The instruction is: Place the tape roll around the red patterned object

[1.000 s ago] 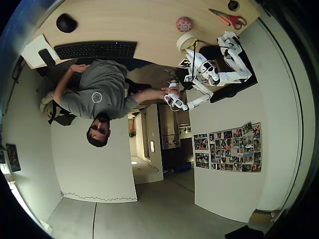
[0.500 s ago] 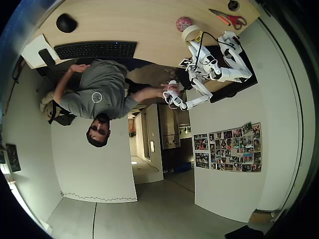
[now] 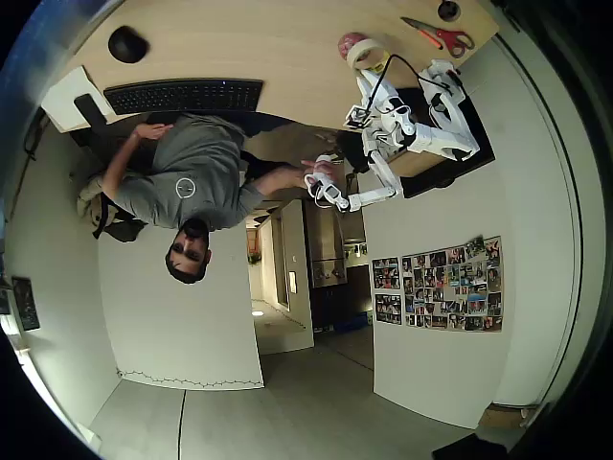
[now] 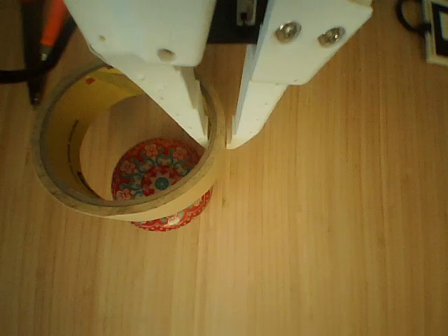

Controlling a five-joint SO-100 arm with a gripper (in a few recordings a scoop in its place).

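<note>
In the overhead view, the white two-finger gripper (image 3: 362,59) reaches over the pale wooden table (image 3: 239,43), carrying the cream-yellow flat ring of tape (image 3: 365,53) right at the small pinkish-red patterned dome (image 3: 349,44), with red-handled scissors (image 3: 442,36) lying well apart to the right. In the wrist view, the gripper (image 4: 218,136) pinches the tape ring's (image 4: 133,199) wall between its fingers, one inside the hole and one outside. The ring hangs tilted over the red dome (image 4: 157,178), which shows through the hole while its lower edge pokes out beneath the rim.

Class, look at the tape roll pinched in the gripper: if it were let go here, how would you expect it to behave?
The tape roll probably stays stiff: the gripper pinches one wall and the ring keeps its shape. It looks light, being hollow. Released now, it might catch and tip, since its near wall overlaps the red patterned object in the wrist view.
</note>
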